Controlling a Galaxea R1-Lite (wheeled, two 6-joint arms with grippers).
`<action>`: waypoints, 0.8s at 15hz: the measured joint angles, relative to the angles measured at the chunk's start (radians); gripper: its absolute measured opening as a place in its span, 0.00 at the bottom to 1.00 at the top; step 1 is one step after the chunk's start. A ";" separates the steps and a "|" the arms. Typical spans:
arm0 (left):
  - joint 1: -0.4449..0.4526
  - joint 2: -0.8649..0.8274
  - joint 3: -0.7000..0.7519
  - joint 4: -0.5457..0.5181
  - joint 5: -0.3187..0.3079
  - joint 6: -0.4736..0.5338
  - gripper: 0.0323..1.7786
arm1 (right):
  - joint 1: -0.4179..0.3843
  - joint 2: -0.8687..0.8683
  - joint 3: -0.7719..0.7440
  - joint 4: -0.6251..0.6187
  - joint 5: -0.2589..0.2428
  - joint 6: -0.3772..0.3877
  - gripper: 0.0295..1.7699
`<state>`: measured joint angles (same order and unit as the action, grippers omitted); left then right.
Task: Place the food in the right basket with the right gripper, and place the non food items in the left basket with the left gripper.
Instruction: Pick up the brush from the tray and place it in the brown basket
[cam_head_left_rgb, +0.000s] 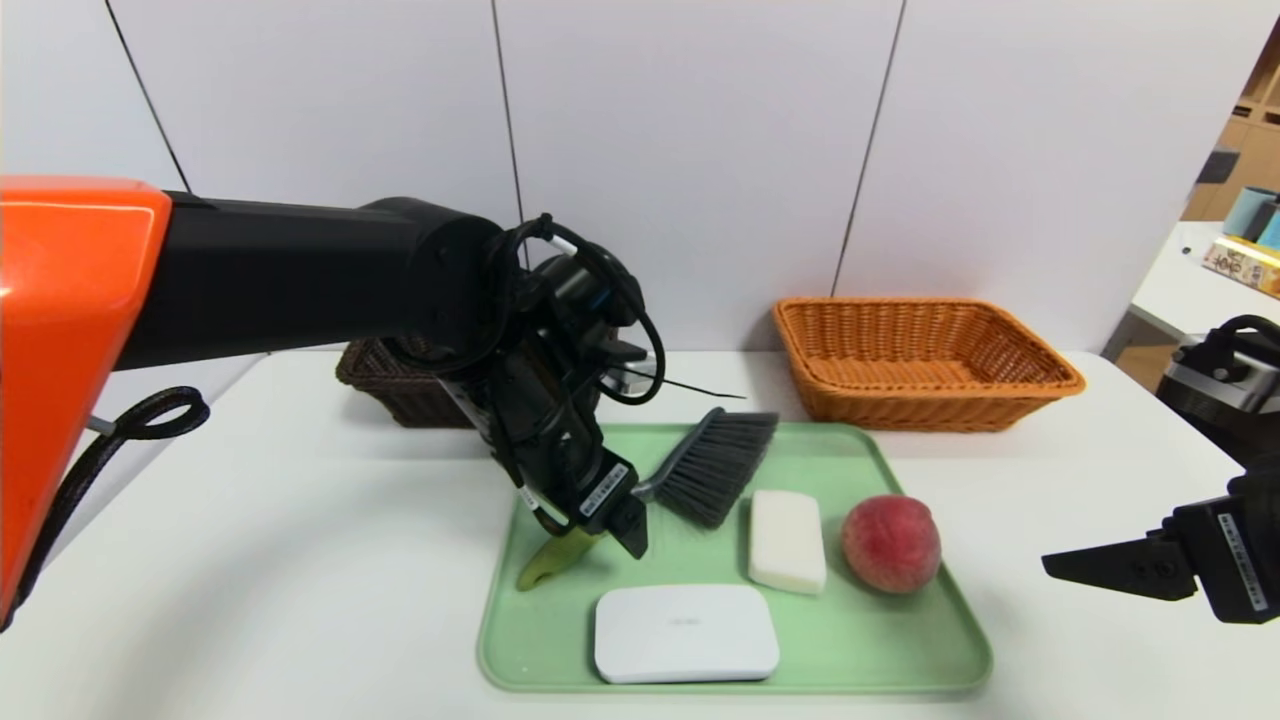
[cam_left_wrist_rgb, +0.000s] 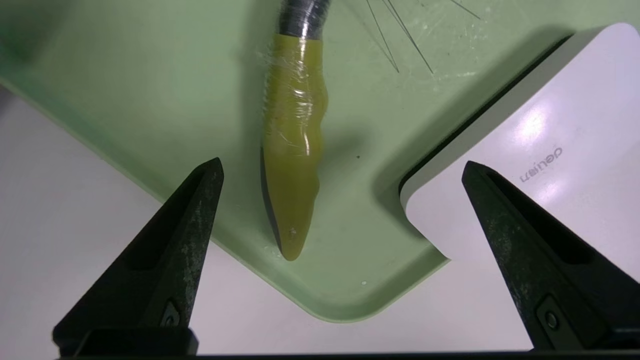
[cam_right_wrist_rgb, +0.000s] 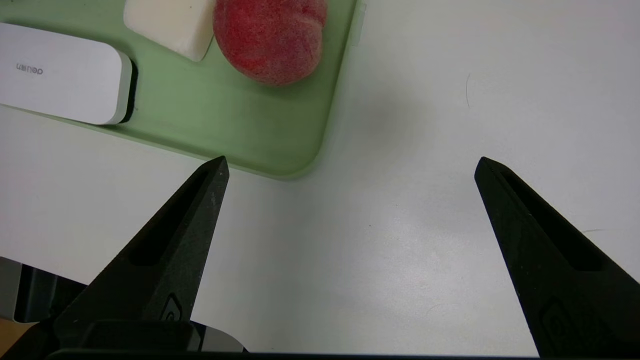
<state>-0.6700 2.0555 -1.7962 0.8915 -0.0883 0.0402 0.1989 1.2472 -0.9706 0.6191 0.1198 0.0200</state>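
Here the left gripper (cam_left_wrist_rgb: 342, 165) hung above the brush (cam_head_left_rgb: 690, 470) handle on the green tray (cam_head_left_rgb: 900, 640), jaws spread wide and holding nothing — the handle lay between its fingers. The right gripper (cam_right_wrist_rgb: 350, 165), equally agape and empty, waited over bare table (cam_right_wrist_rgb: 450, 225) beside the tray, near the peach (cam_head_left_rgb: 890, 543) — well short of the orange basket (cam_head_left_rgb: 920, 365).

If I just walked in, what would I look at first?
Probably the big black left gripper, hanging with open fingers over the brush's green handle on the green tray. Next, the red-pink peach at the tray's right side, beside the small white bar. Behind the tray, the bright orange basket stands out too.
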 joint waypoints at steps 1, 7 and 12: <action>0.001 0.009 -0.011 0.001 0.000 -0.004 0.95 | 0.000 -0.002 0.001 0.000 0.000 0.000 0.96; 0.021 0.069 -0.024 -0.002 -0.001 -0.014 0.95 | 0.000 -0.017 0.017 0.000 0.000 0.011 0.96; 0.036 0.084 -0.025 -0.002 -0.001 -0.005 0.95 | 0.000 -0.028 0.026 -0.001 0.000 0.011 0.96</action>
<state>-0.6345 2.1394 -1.8209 0.8894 -0.0898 0.0351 0.1991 1.2189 -0.9447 0.6181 0.1198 0.0313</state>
